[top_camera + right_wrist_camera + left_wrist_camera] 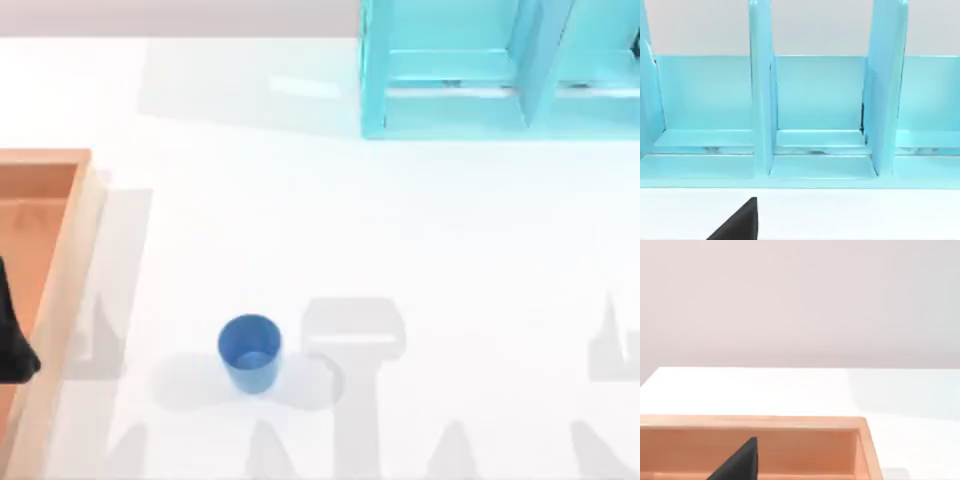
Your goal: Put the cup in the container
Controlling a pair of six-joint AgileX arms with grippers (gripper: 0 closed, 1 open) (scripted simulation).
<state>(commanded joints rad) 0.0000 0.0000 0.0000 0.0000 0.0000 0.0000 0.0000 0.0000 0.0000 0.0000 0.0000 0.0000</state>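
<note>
**A rendered tabletop test scene**

A bare white table (400,220) meets a blank pale wall. A flat-shaded cyan cabinet (500,70), a tan-walled container (60,290) and a blue cup (249,352) are the sole props.

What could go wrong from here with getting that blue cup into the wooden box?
1. The cup stands alone on open table, apart from both arms; being small and tapered, a slightly off grasp could tip it over.
2. The container sits at the table's left edge with raised walls, so a low carry might clip the near wall.
3. The left gripper hangs over the container, so it must travel out to the cup first.
</note>
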